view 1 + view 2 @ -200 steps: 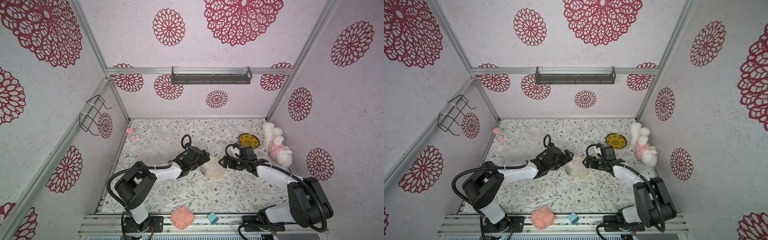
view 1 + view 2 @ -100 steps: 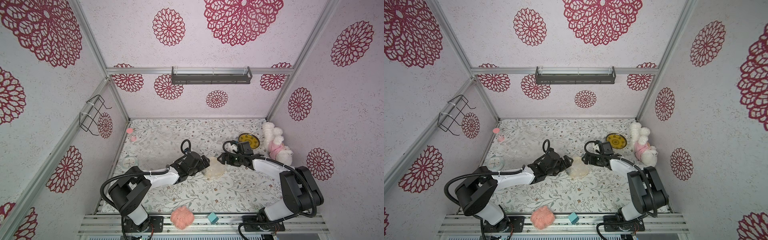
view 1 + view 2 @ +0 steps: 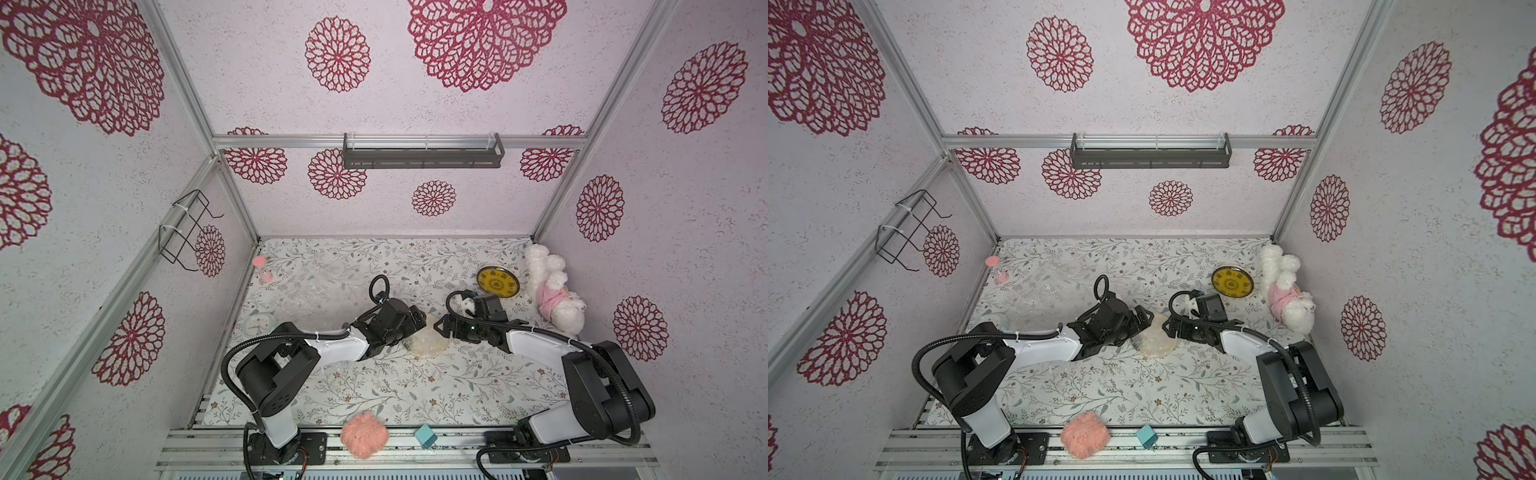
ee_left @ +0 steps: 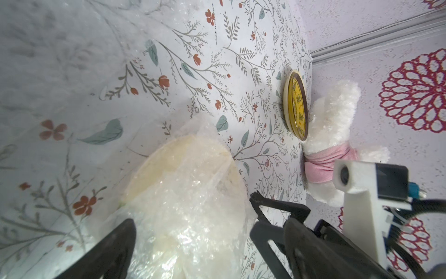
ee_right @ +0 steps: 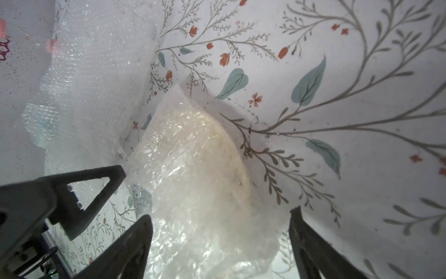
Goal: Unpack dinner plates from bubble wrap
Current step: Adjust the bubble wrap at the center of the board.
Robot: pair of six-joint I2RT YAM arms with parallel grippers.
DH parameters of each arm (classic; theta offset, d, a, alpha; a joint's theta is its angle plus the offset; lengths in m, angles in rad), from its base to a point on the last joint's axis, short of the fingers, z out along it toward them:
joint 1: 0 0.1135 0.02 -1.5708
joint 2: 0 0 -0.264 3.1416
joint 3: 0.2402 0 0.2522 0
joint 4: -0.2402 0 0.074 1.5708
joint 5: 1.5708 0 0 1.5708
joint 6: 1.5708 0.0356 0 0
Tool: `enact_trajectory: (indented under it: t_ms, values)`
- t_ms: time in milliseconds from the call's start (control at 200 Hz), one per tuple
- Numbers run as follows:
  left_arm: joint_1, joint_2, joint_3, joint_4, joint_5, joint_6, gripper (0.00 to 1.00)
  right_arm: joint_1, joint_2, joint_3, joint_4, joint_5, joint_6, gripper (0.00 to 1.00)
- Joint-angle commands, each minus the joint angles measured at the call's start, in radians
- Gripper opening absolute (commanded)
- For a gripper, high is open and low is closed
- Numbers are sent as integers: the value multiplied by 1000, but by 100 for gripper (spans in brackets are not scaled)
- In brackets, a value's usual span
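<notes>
mid-table (image 3: 415, 386): cream plate (image 3: 429, 345) lying flat, covered in clear crinkled bubble wrap (image 4: 193, 227). pale rim showing through the film in the left wrist view. loose flap of film standing up at the plate's far edge.

left gripper (image 3: 415, 327) low at the bundle's left side. fingers (image 4: 115, 246) spread wide, film bulging into the gap, no pinch to be seen. contact with the wrap: cannot tell.

right gripper (image 3: 439, 328) low at the bundle's right side, facing the left one. fingers (image 5: 135, 241) also well apart, wrap lying between them, not clamped. tips of both grippers near each other across the far part of the plate.

far right: yellow plate (image 3: 497, 282), bare, flat on the table, just beside a white plush toy (image 3: 552, 291) in pink cloth.

far left: loose sheet (image 3: 324, 291) of the same film, spread on the table, well apart from the yellow plate. small clock (image 3: 258, 324) by the left wall, near that sheet.

near rail: pink yarn ball (image 3: 364, 435) and teal block (image 3: 426, 436), close together, not touching.
</notes>
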Motion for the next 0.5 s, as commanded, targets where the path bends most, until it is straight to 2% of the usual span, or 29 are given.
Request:
enact_trajectory:
  t_ms: [0,225,495]
  values:
    - [17,31,20,17,6,9,97,22,-56,-14,51,-1,40,89]
    - [44,25,10,34,-5,22,97,73,-44,-39,85,16,64,89]
    - [100,41,62,17,45,94,97,155,-66,-76,117,70,120,88]
